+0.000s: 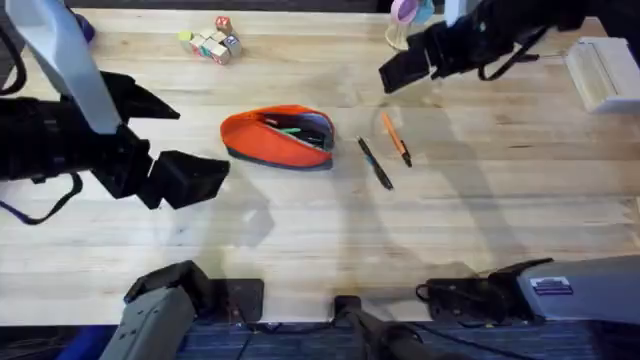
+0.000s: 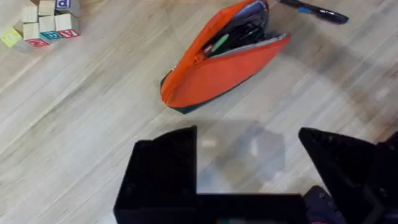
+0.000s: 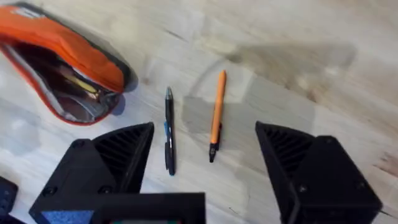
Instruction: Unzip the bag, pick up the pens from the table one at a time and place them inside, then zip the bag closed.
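Tabletop: pale joined planks, bag and pens between arms.
Bag: orange, unzipped and gaping, just beyond the left tool, whose black fingers stand apart, holding nothing; contents dark, hard to make out.
Right tool: spread wide, empty, above the table just beyond the pens.
Orange pen and black pen: side by side, apart.
Toy blocks: far edge, partly cut off in the left wrist view.

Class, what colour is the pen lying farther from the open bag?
Orange pen with a dark tip, clearest in the right wrist view.

table | bag | orange pen | black pen | blocks
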{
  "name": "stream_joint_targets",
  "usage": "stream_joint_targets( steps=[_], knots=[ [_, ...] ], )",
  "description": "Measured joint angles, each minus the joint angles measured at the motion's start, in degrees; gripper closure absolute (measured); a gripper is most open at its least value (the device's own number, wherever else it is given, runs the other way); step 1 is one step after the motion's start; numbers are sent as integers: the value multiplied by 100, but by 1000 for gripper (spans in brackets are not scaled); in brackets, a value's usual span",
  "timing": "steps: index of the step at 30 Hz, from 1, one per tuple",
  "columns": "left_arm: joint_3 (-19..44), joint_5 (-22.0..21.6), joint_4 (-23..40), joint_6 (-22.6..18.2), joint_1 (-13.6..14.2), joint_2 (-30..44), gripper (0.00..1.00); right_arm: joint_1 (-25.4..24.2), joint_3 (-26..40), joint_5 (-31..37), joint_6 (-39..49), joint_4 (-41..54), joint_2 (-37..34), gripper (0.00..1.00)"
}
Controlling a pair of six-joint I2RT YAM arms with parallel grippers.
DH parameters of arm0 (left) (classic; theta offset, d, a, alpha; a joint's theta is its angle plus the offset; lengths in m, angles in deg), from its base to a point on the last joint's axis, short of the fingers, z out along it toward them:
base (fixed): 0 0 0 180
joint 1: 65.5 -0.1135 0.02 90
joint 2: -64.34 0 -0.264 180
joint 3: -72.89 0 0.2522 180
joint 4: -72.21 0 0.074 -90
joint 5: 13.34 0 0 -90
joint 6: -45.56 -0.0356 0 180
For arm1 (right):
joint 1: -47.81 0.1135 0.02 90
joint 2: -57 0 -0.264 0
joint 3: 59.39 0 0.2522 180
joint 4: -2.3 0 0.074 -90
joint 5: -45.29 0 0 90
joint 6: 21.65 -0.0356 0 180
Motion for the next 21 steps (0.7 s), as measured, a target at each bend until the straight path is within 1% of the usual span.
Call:
stream_joint_targets(
  steps=[11, 21],
  knots=[
    [0, 0, 0, 0, 0, -2, 8, -98, -776, 79, 282, -511, 0, 5],
    [0, 2, 0, 0, 0, -2, 7, -101, -1534, 109, 435, -1264, -1, 5]
  ],
)
